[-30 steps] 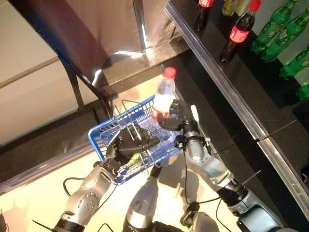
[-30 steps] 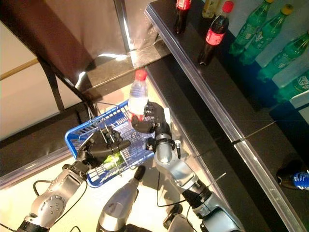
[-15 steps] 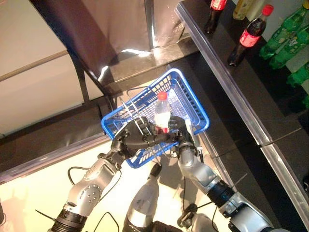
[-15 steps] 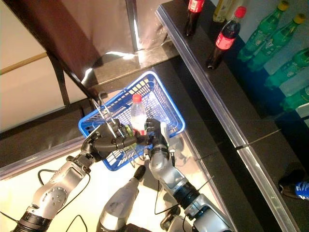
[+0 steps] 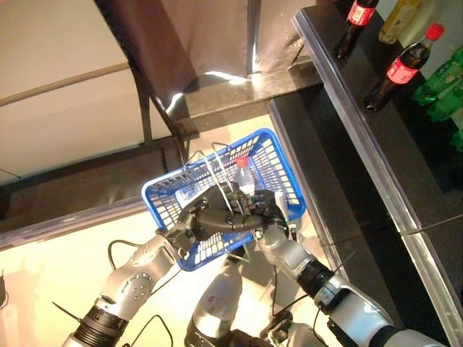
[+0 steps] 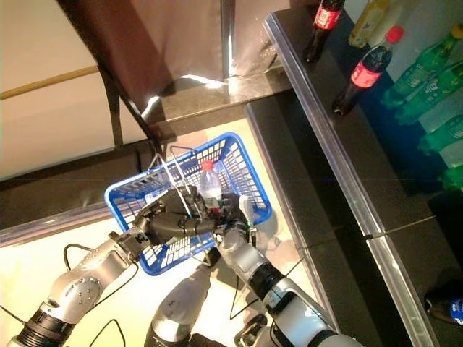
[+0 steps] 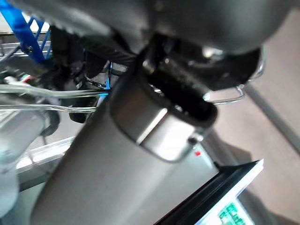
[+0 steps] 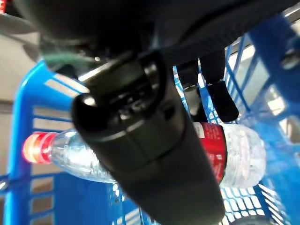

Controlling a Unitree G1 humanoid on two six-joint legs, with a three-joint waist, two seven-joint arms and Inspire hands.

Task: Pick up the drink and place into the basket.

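The blue basket (image 5: 281, 160) is raised in front of me. My left hand (image 5: 206, 217) is shut on its thin wire handles (image 5: 219, 172). The drink is a clear bottle (image 5: 244, 178) with a red cap and red label, standing upright inside the basket. My right hand (image 5: 269, 208) is shut on its lower part at the basket's near right rim. In the right wrist view the bottle (image 8: 79, 157) lies past my thumb, with my fingers (image 8: 216, 96) curled over it and blue basket mesh (image 8: 21, 126) around it.
A black shelf (image 5: 362, 137) runs along the right with cola bottles (image 5: 405, 63) and green bottles (image 5: 447, 81) on it. A dark panel and metal frame (image 5: 148, 108) stand beyond the basket. Pale floor (image 5: 58, 275) lies at the lower left.
The basket rose in front and my right hand brought the bottle down from above its far rim into it. The camera has also shifted.
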